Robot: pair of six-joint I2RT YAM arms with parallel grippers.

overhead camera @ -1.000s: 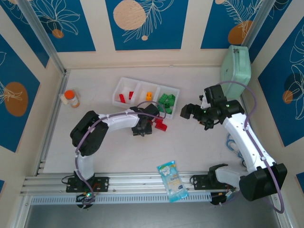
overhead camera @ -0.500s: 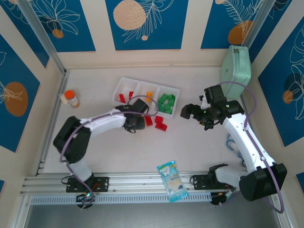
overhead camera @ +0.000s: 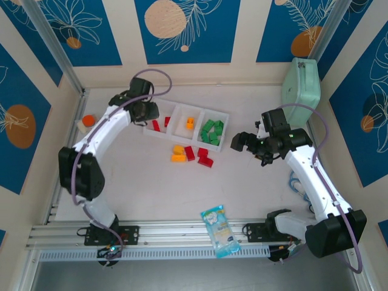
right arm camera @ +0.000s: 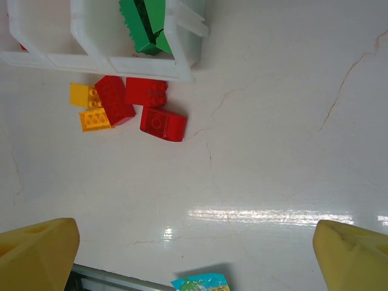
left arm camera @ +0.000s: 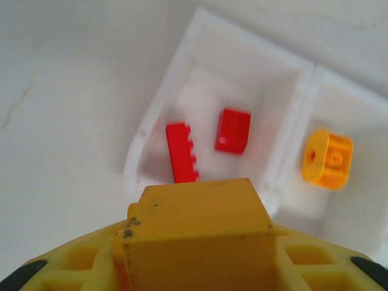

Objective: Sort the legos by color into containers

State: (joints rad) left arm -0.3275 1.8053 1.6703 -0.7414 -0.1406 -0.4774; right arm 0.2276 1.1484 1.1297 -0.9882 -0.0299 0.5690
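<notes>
The packet [overhead camera: 221, 231], on the near side of the tray [overhead camera: 182, 138], carries print too small to read. The left claw [overhead camera: 146, 113] hangs over the tray's left end, above the compartment where two red bricks [left arm camera: 233, 130] lie; its yellow fingers [left arm camera: 200, 230] are drawn close together; a thin red edge shows beside them, and I cannot tell whether they grip anything. The right claw [overhead camera: 250, 148] hovers to the right of the tray, its jaws spread wide with nothing between them. An orange brick [overhead camera: 190, 123] lies in the tray's middle compartment; green bricks [overhead camera: 212, 131] are piled in its right one. Just on the near side of the tray, on the table [overhead camera: 139, 176], two yellow bricks [overhead camera: 177, 154] lie against three loose red bricks [overhead camera: 204, 158]. A second ago the left claw was down at that loose cluster, hiding the yellow pair; it has since swung up to the tray's left end; the right claw has not moved.
</notes>
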